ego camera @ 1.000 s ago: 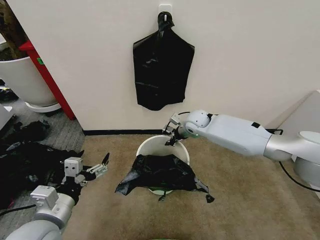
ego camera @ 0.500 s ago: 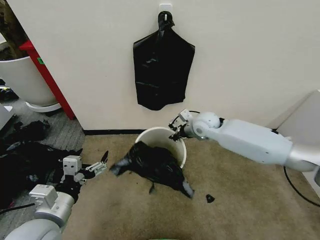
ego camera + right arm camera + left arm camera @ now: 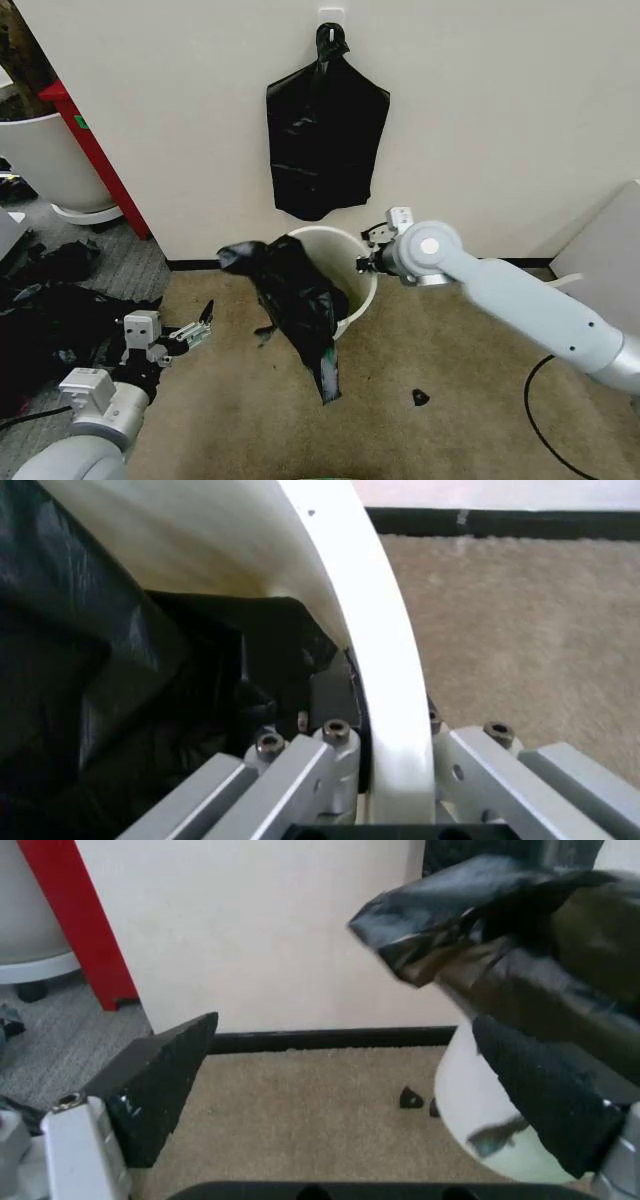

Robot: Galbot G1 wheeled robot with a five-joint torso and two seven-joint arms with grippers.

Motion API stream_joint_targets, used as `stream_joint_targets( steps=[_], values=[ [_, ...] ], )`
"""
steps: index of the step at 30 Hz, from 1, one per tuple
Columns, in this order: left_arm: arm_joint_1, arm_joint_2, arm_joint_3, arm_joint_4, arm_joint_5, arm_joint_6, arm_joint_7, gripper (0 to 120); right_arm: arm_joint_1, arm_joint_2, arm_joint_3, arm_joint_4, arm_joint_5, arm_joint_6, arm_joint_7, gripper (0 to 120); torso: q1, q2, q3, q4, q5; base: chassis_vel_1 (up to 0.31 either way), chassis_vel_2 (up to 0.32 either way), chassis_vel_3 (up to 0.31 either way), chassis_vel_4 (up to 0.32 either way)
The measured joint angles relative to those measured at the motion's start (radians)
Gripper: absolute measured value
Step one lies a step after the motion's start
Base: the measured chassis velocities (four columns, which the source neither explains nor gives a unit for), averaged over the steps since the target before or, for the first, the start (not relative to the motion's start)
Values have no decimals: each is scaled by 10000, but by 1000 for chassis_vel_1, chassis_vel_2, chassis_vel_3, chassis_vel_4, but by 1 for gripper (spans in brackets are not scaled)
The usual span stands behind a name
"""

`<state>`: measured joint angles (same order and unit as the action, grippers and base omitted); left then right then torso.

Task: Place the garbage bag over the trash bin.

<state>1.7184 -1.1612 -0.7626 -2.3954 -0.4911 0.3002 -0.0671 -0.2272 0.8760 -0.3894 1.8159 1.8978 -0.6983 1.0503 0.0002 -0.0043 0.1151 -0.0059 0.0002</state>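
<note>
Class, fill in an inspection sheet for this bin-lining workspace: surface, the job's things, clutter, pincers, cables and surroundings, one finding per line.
Surface: tan carpet meeting a grey floor on the robot's left.
Job's things: trash bin tilted, mouth toward the camera; garbage bag draped over its left rim, spilling down outside, not fitted around it.
Clutter: small black scrap on the carpet; heap of black material at the left.
Pincers: right pincer clamped on the bin's rim, one finger inside and one outside; left pincer open, raised, left of the bin, holding nothing.
Cables: black cable on the carpet at the right.
Surroundings: bunch of black bags hanging on the wall; large white tub and red panel at the far left.
</note>
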Motion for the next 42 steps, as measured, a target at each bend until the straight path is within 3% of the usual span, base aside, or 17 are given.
stream_joint_targets(
  steps=[9,17,25,42],
  values=[
    [-107,-25,182,81,85,12,-78,100,-2094,12,1595,1467,596,1406,2120,0,0,0,-1,0,0,0,0,0,0],
    [-158,-149,588,85,226,-38,-370,100,-3704,81,2287,2067,216,2215,2688,0,0,0,-1,0,-1,0,0,0,0],
    [-33,-111,731,-68,211,-198,-409,100,-4391,258,2335,2081,-454,2351,2718,0,0,0,-1,0,-1,0,0,0,0],
    [16,-152,692,-125,299,-306,-342,100,-4539,850,1706,1747,-1061,3033,3196,0,0,0,0,0,-2,0,0,0,0]
  ],
)
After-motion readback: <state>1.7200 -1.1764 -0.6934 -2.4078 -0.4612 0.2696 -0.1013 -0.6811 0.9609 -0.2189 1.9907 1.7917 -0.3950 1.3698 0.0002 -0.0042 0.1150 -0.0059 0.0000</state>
